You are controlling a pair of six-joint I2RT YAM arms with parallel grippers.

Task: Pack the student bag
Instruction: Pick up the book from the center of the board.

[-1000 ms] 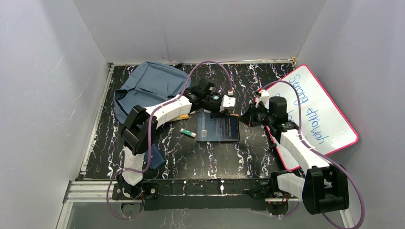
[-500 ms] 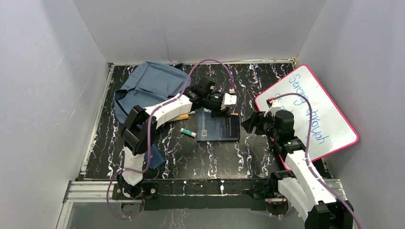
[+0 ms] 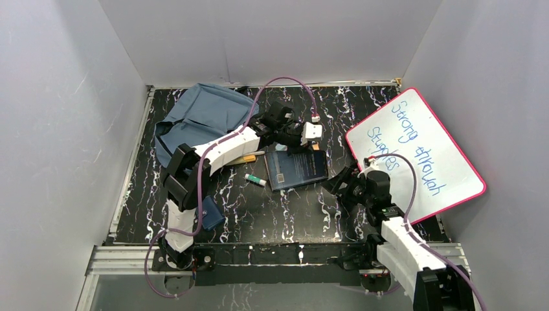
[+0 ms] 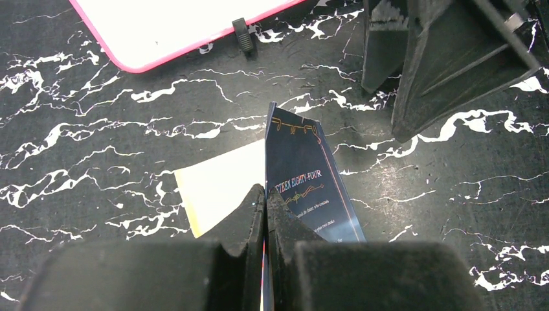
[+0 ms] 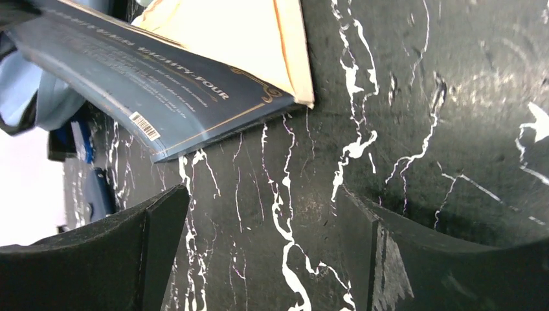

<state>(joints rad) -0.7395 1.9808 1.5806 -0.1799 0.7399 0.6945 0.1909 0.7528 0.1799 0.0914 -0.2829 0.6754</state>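
Observation:
The slate-blue student bag (image 3: 201,120) lies at the back left of the table. A dark-blue paperback book (image 3: 296,170) lies in the middle. My left gripper (image 3: 309,149) is shut on the far edge of its cover. In the left wrist view the gripper (image 4: 265,194) pinches the cover (image 4: 304,175) and holds it up off a cream page (image 4: 217,188). My right gripper (image 3: 336,184) stands open just right of the book, close to the table. In the right wrist view the gripper (image 5: 262,201) has only bare tabletop between its fingers, with the book (image 5: 149,71) beyond them.
A pink-framed whiteboard (image 3: 414,155) with writing leans at the right. A small white marker with a green cap (image 3: 255,181) and a yellow pen (image 3: 249,157) lie left of the book. A small dark-blue pouch (image 3: 210,214) sits by the left arm's base.
My right gripper has opened and drawn back from the book toward the near edge. My left gripper has closed fully on the cover, and the book has turned slightly.

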